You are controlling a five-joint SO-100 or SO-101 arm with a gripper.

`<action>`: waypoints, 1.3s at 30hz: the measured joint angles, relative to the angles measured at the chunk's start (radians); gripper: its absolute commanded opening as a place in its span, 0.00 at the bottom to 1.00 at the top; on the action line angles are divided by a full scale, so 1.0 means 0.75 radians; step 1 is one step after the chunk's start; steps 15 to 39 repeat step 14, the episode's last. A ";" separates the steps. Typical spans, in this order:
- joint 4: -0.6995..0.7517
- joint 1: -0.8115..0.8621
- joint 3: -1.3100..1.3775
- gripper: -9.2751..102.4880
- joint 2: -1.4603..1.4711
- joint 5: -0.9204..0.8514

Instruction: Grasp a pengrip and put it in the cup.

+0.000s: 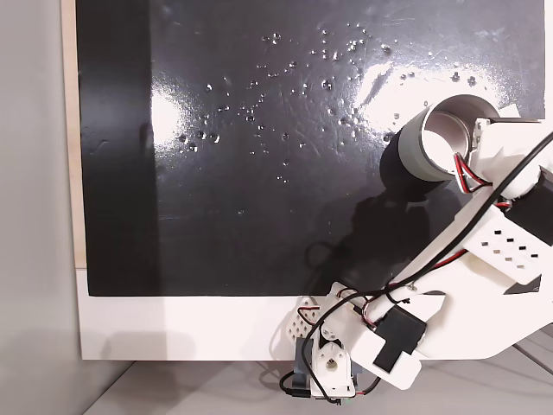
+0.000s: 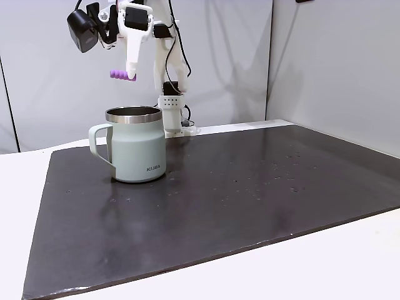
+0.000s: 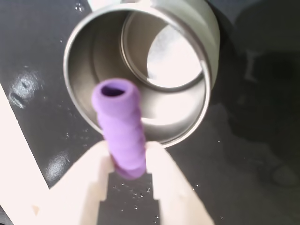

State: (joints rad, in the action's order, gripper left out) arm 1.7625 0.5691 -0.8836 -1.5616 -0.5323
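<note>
The hand (image 3: 127, 161) pinches one end of the purple pengrip (image 3: 121, 126) between nearly closed fingers, above the cup (image 2: 136, 145) near the counter's edge by the arm's base, but released now, the sideways-held pengrip might clip the rim and bounce out.

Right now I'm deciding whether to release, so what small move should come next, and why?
Probably lower a little, then open. The gripper holds the pengrip well above the cup. In the wrist view the pengrip's tip overlaps the cup's mouth, so it looks roughly lined up.
</note>
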 measured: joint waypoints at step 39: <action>0.008 -0.031 0.000 0.30 0.027 0.035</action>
